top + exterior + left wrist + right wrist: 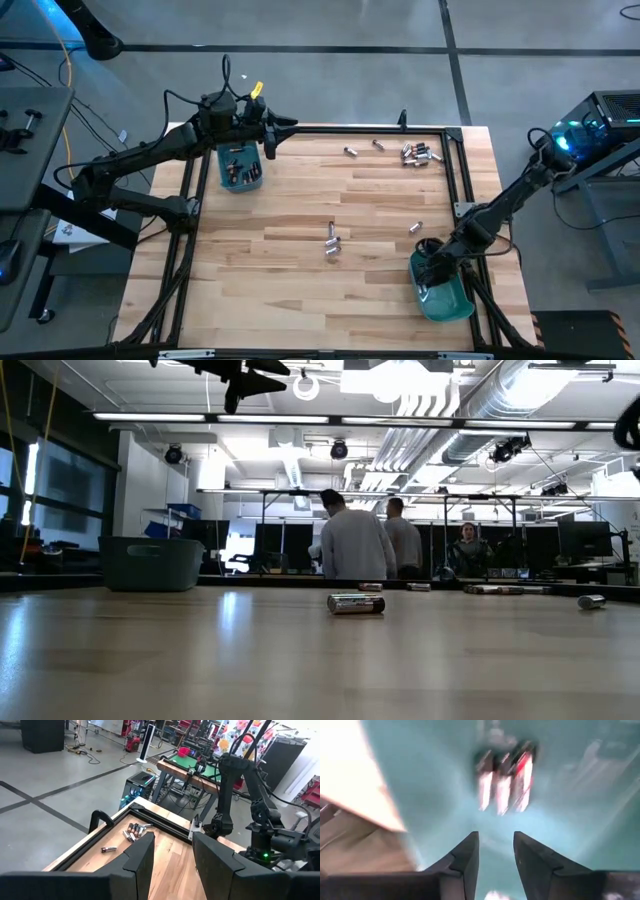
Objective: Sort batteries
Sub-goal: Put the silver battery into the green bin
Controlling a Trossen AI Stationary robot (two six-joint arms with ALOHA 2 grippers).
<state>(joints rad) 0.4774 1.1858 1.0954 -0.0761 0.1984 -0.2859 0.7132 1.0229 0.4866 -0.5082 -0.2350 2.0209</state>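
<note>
The right gripper (495, 851) hung inside the teal bin (447, 301) at the near right corner of the tabletop (300, 230), its jaws slightly apart with nothing between them; three batteries (504, 782) lay side by side on the bin floor just ahead of the tips, not touching them, and blurred so that only pale bodies and one reddish mark could be made out. The left gripper (172, 855) hovered high up, to the right of a second teal bin (240, 172) at the far left, jaws apart and empty; a few dark cells showed in that bin, too small to count. More small cylinders lay loose on the light wooden planks: a cluster (420, 154) near the far right corner, two (362, 148) beside it, and a few (333, 241) near the middle. In the low view one silvery cell (356, 603) lay on its side, and the left gripper's fingers showed at the top edge of the frame.
</note>
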